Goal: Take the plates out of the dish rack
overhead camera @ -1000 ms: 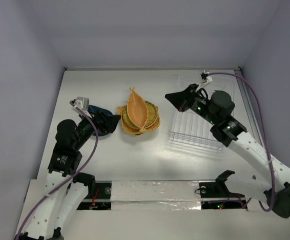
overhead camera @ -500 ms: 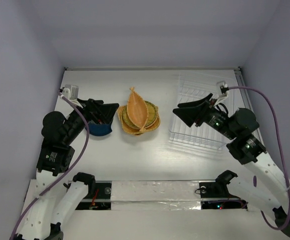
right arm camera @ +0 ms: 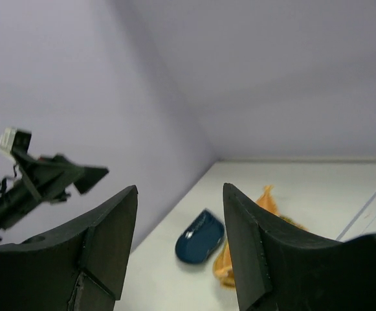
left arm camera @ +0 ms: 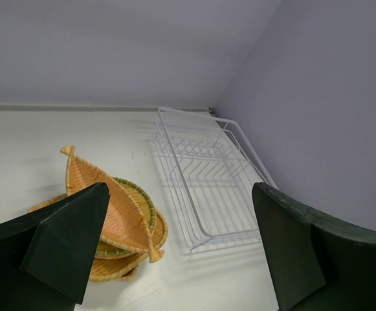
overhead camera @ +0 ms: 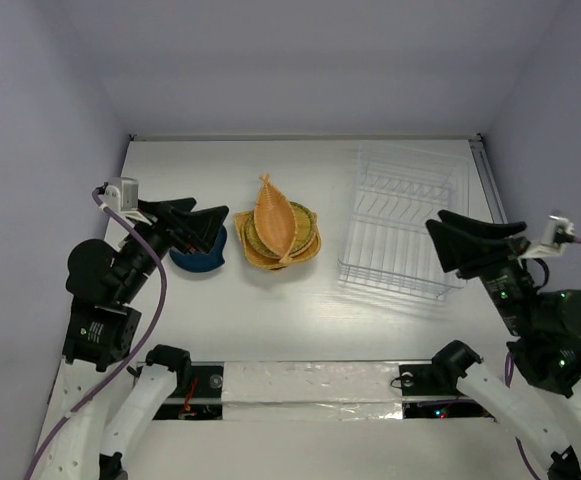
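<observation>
Woven plates point(overhead camera: 278, 235) are lying stacked at the tabletop point(overhead camera: 300, 320) centre, beside the dish rack point(overhead camera: 400, 225); seemingly light, stiff, best pinched by the rim. Left end effector point(overhead camera: 210, 215) and right end effector point(overhead camera: 438, 225) are hanging spread.

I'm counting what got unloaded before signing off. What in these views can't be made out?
Stack of woven plates: top view, the leaf-shaped plate covers those beneath, so their count is unclear; left wrist view, a finger of the left gripper hides its left side.
Blue dish: top view, partly under the left gripper.
Dish rack: right wrist view, cut off at the right edge.
</observation>
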Controlling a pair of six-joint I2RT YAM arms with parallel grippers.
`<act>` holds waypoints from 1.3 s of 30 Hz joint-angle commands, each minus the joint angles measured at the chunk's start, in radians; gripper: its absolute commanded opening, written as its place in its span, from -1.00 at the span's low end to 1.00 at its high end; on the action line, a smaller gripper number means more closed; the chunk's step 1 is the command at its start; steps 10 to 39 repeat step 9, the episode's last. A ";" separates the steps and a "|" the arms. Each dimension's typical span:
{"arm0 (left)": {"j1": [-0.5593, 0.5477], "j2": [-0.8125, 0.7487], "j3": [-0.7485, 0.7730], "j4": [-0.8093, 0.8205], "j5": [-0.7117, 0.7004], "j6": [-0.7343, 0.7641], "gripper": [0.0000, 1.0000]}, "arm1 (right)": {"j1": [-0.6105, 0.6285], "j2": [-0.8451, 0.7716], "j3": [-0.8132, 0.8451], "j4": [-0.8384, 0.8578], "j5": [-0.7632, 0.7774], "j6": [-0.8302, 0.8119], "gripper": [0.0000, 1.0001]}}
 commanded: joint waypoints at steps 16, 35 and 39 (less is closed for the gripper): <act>0.005 0.001 -0.017 0.043 -0.046 0.076 0.91 | 0.008 0.011 0.071 -0.033 0.191 -0.120 0.24; 0.005 0.001 -0.017 0.043 -0.046 0.076 0.91 | 0.008 0.011 0.071 -0.033 0.191 -0.120 0.24; 0.005 0.001 -0.017 0.043 -0.046 0.076 0.91 | 0.008 0.011 0.071 -0.033 0.191 -0.120 0.24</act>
